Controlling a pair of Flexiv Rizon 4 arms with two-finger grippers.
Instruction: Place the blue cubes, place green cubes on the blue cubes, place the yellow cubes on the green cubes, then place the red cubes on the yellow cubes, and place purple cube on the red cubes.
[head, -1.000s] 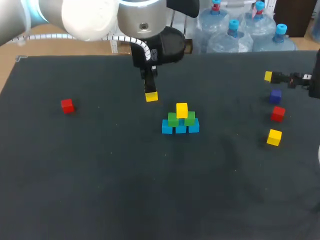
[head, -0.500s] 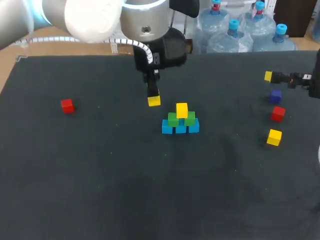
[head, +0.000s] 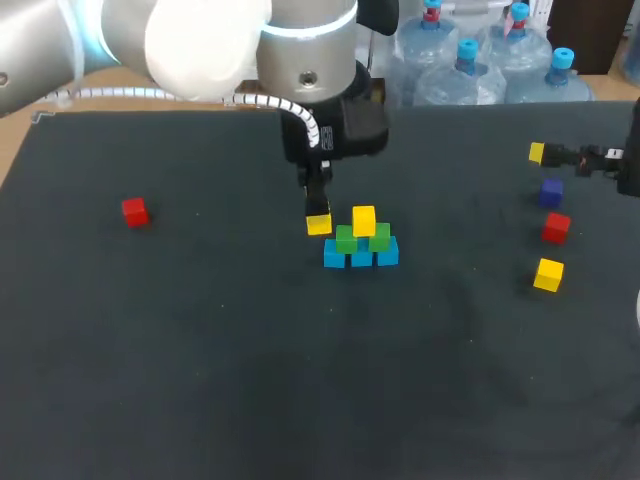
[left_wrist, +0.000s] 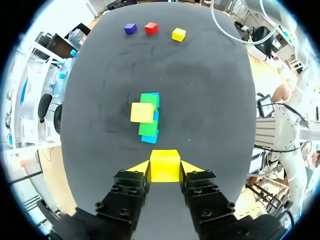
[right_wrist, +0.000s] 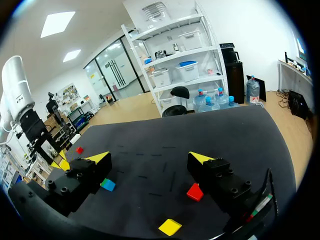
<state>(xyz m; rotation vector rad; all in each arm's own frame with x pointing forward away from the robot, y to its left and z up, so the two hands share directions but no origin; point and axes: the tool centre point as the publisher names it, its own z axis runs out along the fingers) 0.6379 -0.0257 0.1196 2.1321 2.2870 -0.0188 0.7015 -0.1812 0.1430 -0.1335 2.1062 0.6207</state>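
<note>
Small yellow cube (left_wrist: 165, 165) is clamped between the two yellow-tipped fingers of the left hand (left_wrist: 165, 169), one finger pressing on each of its sides, so the hand is parted only as far as the cube is wide. In the head view the left arm (head: 200, 40) reaches in over the dark tabletop (head: 200, 350) and carries this cube just beside the pile in the middle, on the side that faces the lone red cube (head: 134, 211). From the left wrist the pile lies straight ahead of the fingers. The pile is a row of light blue cubes (head: 361, 258) on the tabletop, two green cubes (head: 346, 238) side by side on them, and a second yellow cube (head: 364, 220) on top of the green pair. The right hand (right_wrist: 150, 159) is spread wide and grips nothing; it hangs near the tabletop's right edge. Three loose cubes lie in a line near it, each apart from the next: a dark purple cube (head: 551, 190), a red cube (head: 556, 227) and a third yellow cube (head: 548, 274). The lone red cube lies by itself, well apart from everything else.
</note>
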